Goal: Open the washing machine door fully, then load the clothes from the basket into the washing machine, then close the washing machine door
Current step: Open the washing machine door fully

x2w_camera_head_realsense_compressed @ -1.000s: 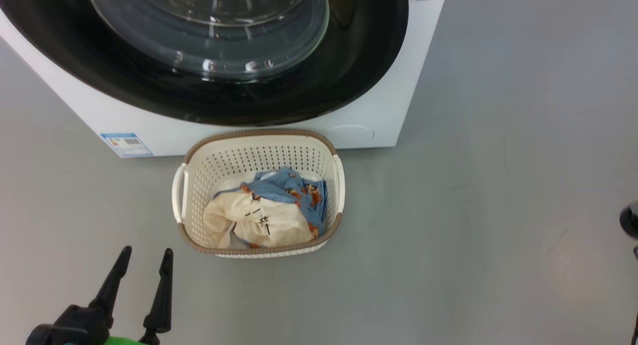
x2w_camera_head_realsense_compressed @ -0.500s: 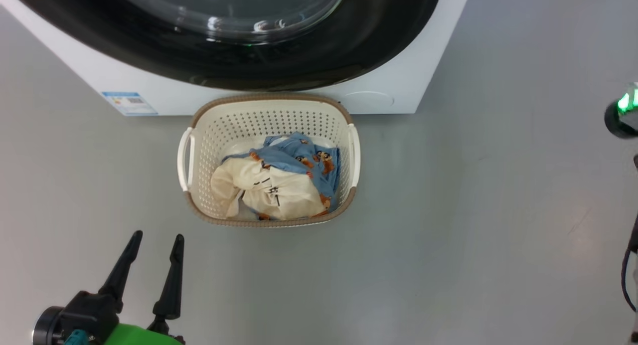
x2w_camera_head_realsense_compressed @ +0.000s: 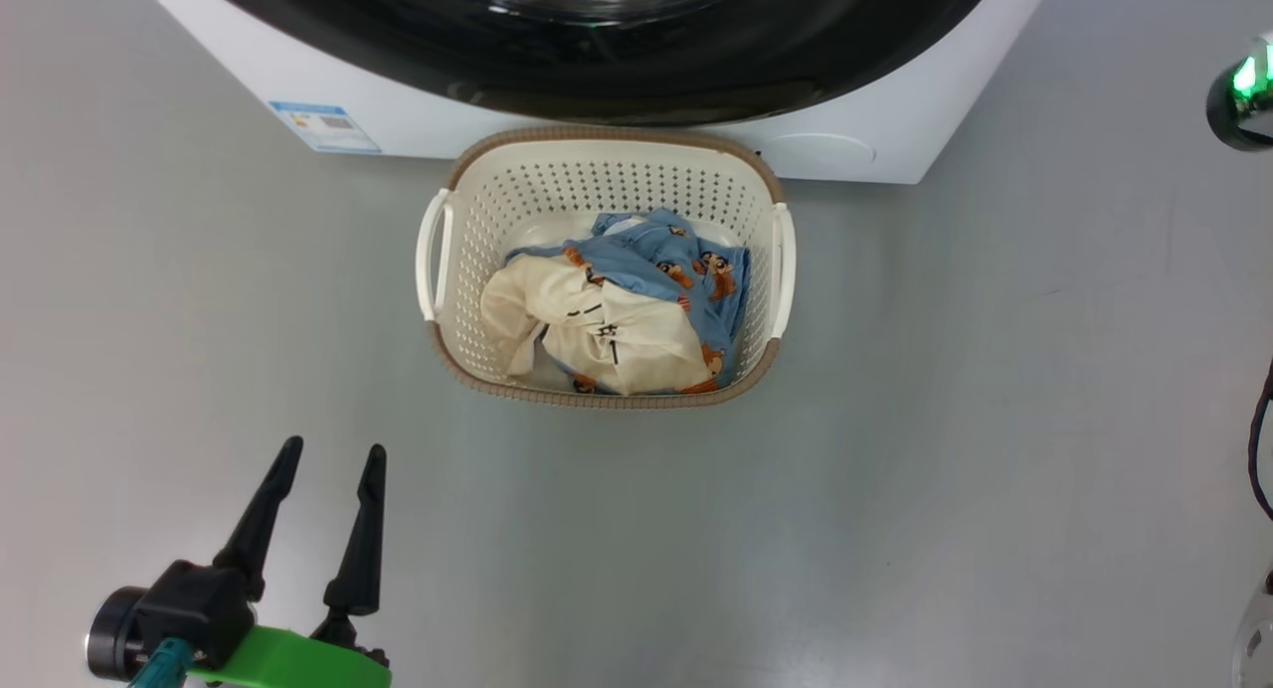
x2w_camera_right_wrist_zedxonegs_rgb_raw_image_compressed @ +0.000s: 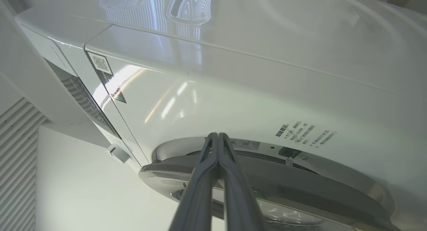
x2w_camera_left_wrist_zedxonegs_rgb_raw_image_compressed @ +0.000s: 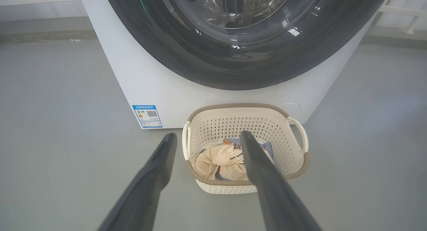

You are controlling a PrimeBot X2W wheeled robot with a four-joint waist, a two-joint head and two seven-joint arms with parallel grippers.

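Clothes (x2w_camera_head_realsense_compressed: pixel 617 310) are held in the basket (x2w_camera_head_realsense_compressed: pixel 597 186), set on the grey floor (x2w_camera_head_realsense_compressed: pixel 895 469) just before the washing machine (x2w_camera_head_realsense_compressed: pixel 895 121).
Nearest, the left gripper (x2w_camera_head_realsense_compressed: pixel 332 451) is held over the floor, its two dark fingers spread apart with nothing between them, well apart from the basket. In the basket, the cream garment (x2w_camera_head_realsense_compressed: pixel 607 335) is laid on the near side and the light blue printed one (x2w_camera_head_realsense_compressed: pixel 686 260) behind it. A blue label sticker (x2w_camera_head_realsense_compressed: pixel 324 126) is fixed low on the machine's white front. Farther up, the washing machine door (x2w_camera_head_realsense_compressed: pixel 646 62) is seen standing slightly ajar from that front, and the right gripper (x2w_camera_right_wrist_zedxonegs_rgb_raw_image_compressed: pixel 217 136) is pressed together, empty, its tips pointed at the door's silver edge.
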